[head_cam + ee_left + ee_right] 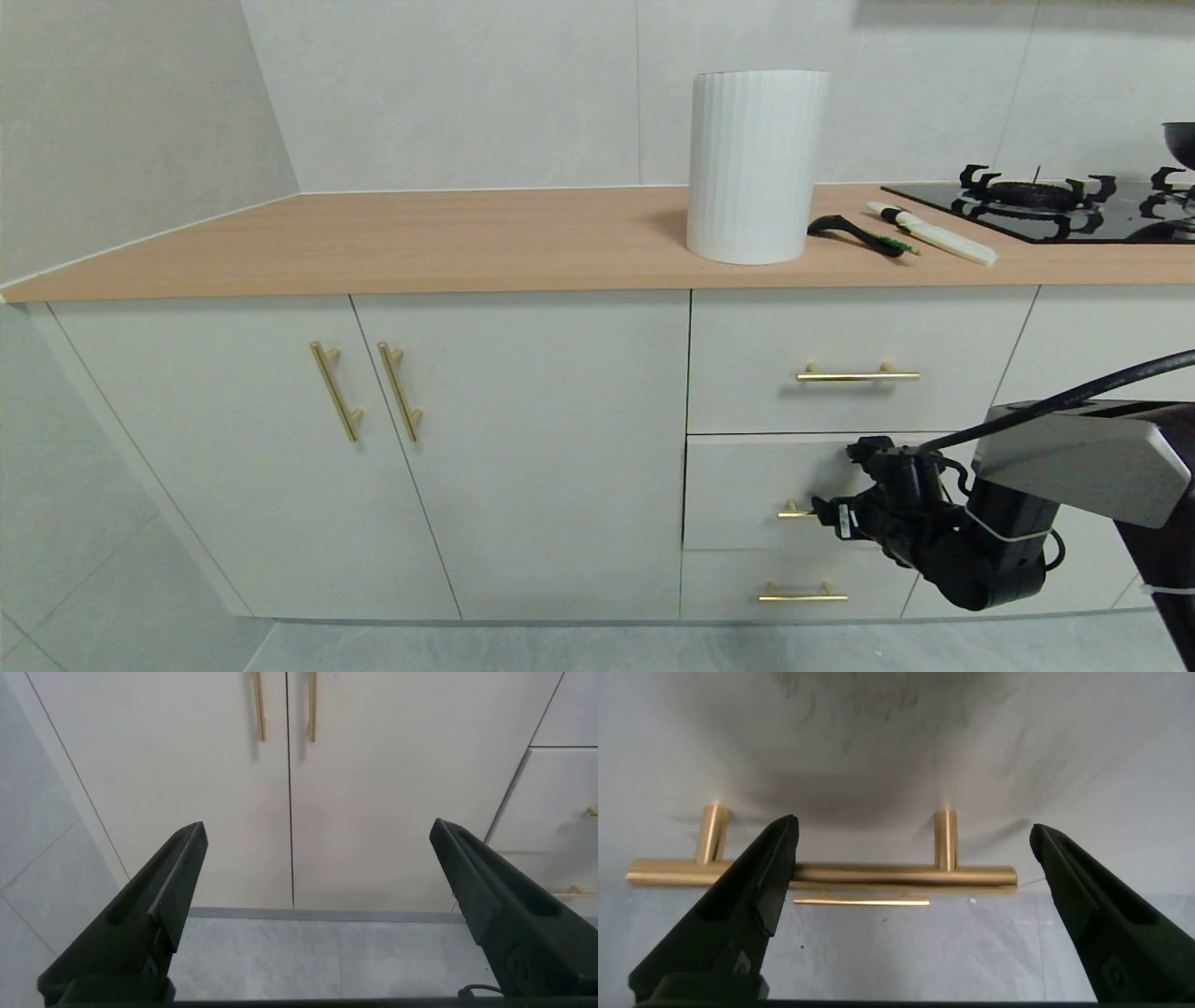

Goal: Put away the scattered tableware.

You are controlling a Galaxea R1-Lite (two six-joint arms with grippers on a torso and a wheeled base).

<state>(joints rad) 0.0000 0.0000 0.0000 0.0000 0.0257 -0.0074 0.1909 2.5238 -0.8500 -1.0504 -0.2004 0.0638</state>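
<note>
Right gripper [814, 511] [913, 910]: your jaws here are spread wide and hold nothing.
Middle drawer handle [878, 872] [794, 511]: the gold bar lies straight ahead of the right jaws, across the gap between them. Part of it is hidden behind one finger [752, 901]. You cannot tell whether either finger touches it.
Other drawers: the top drawer handle [857, 375] is above the right jaws, and the bottom drawer handle [803, 594] is just below them.
Left gripper [318, 919]: your jaws here are also wide apart and empty.
Cabinet doors [374, 793]: they are shut, ahead of the left jaws, with the two door handles [285, 705] beyond the fingertips and the floor [308, 952] beneath them.
Tableware: a black utensil [854, 232] and a white utensil [934, 237] lie side by side on the tabletop [467, 238], well above the right jaws and far from both pairs.
White ribbed container [754, 163]: it stands upright on the tabletop just beside the black utensil, above the right jaws.
Stove [943, 201]: it is set into the tabletop on the far side of the white utensil from the container.
</note>
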